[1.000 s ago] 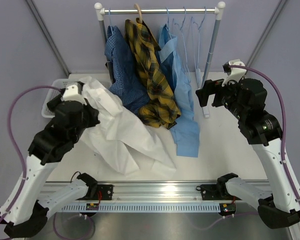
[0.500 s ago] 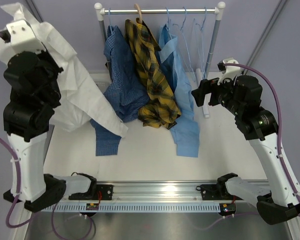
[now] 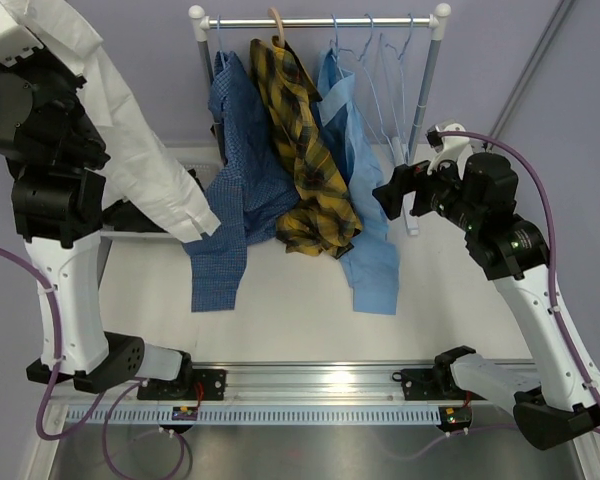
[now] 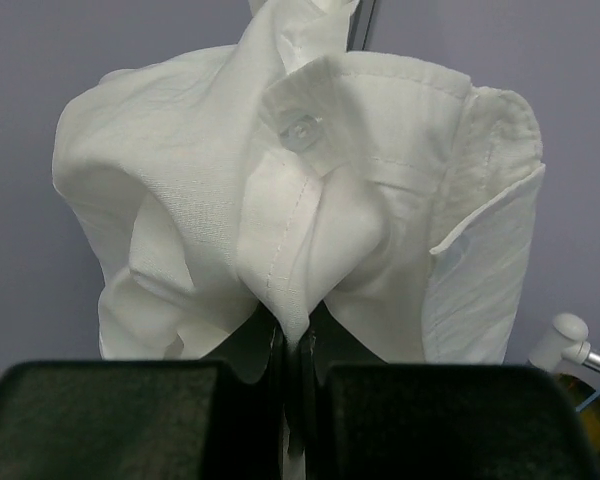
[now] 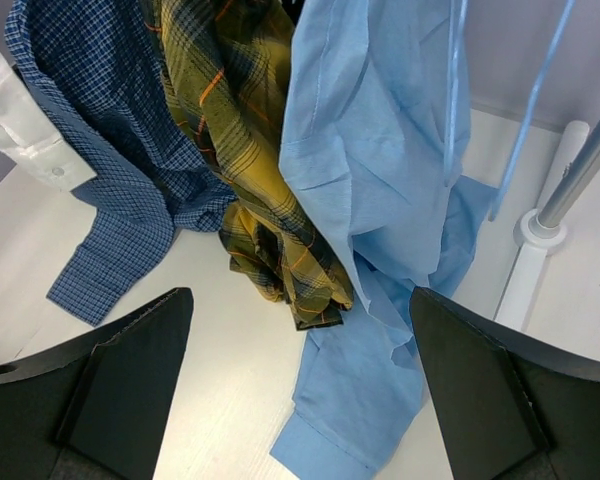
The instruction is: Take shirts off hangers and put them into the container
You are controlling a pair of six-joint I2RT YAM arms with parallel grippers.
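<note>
White shirt (image 4: 280, 200) hangs bunched from the left gripper (image 4: 298, 345), lifted high in the upper left of the overhead view, clear of the table (image 3: 280, 300). Its cuffed sleeve trails down toward the left middle of the frame. The black fingers (image 4: 110, 415) are pressed together on a fold of the button placket, just under a clear button. Collar and crumpled, finely woven cloth rise above them.

Below the sleeve, largely hidden by it, a strip of the white container (image 3: 130, 236) shows. At top centre, a white-and-metal rail (image 3: 320, 20) carries a dark blue checked shirt (image 3: 235, 150), a yellow plaid shirt (image 3: 305, 150) and a light blue shirt (image 3: 360, 180). Their hems pool on the table. Bare, thin blue wire hangers (image 3: 375, 70) hang beside them. The right gripper (image 5: 300, 300), jaws wide apart and empty, hovers right of centre, facing these shirts.
</note>
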